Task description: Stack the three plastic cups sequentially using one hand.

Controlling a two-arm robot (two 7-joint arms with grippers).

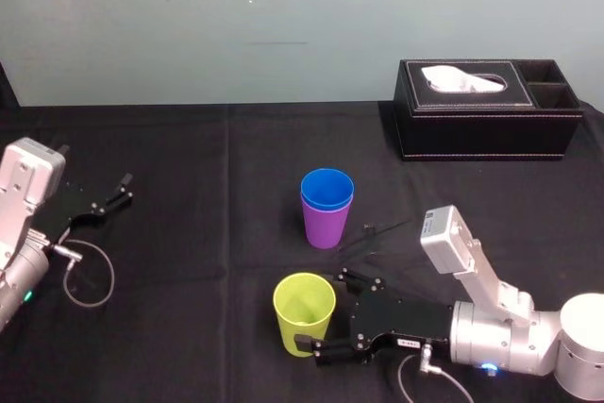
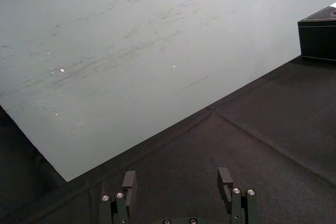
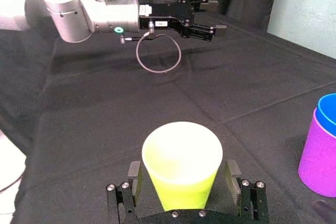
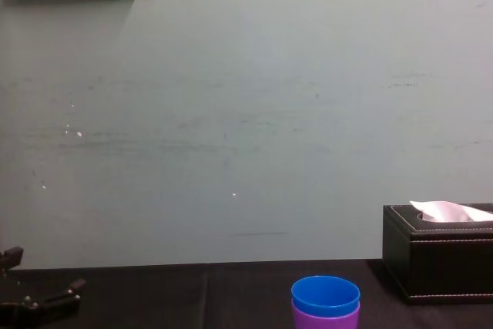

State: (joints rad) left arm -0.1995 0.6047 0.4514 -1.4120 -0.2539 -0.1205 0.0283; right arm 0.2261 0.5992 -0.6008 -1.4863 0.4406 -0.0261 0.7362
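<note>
My right gripper (image 3: 182, 182) has its fingers spread astride the yellow-green cup (image 1: 304, 309), low on its wall, beside the blue cup (image 1: 327, 186) nested in the purple cup (image 1: 326, 226). It looks light, slick and squashable, so I'd pinch gently. The left gripper (image 1: 125, 188) idles, fingers spread.

bare cloth (image 1: 208, 233) left of stacked cups (image 1: 327, 219), tissue box (image 1: 486, 110) back right

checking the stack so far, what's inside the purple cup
The blue cup sits nested inside the purple cup, only its rim band showing above. Its lower body is covered by the purple wall.
</note>
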